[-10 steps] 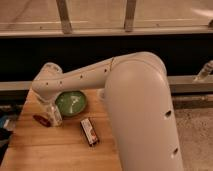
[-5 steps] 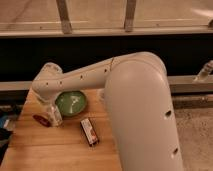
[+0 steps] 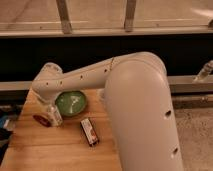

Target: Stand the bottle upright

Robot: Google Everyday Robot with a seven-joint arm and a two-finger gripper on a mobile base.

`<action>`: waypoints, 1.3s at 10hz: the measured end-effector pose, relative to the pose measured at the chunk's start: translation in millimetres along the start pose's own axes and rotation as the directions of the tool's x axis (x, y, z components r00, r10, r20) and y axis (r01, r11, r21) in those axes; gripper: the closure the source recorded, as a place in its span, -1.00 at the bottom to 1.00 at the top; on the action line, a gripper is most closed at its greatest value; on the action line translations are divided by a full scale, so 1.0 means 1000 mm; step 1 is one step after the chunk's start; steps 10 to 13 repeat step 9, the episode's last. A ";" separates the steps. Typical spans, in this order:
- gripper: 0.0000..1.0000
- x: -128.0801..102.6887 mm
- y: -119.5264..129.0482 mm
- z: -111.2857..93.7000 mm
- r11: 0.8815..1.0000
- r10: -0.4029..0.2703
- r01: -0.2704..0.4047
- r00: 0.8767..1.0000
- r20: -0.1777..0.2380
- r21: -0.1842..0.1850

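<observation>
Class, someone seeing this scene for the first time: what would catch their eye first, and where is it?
The big white robot arm fills the right and middle, reaching left over the wooden table. Its end effector is at the white bottle, left of the green bowl. A black-and-red box lies nearer the front.

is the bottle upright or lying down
Upright: the bottle stands on the table beside the bowl, cap up under the gripper directly above it.

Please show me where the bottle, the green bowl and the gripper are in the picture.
Bottle (image 3: 55,116): camera view, on its white body, beside the bowl.
Green bowl (image 3: 71,102): camera view, on its inside, near the middle.
Gripper (image 3: 48,106): camera view, at the arm's end, above the bottle at the table's left.
</observation>
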 end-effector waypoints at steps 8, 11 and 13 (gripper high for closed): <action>-0.60 0.001 0.000 0.000 1.000 0.000 0.000 1.000 -0.001 0.000; -0.60 0.001 0.000 0.000 1.000 0.000 0.000 1.000 -0.001 0.000; -0.60 0.001 0.000 0.000 1.000 0.000 0.000 1.000 -0.001 0.000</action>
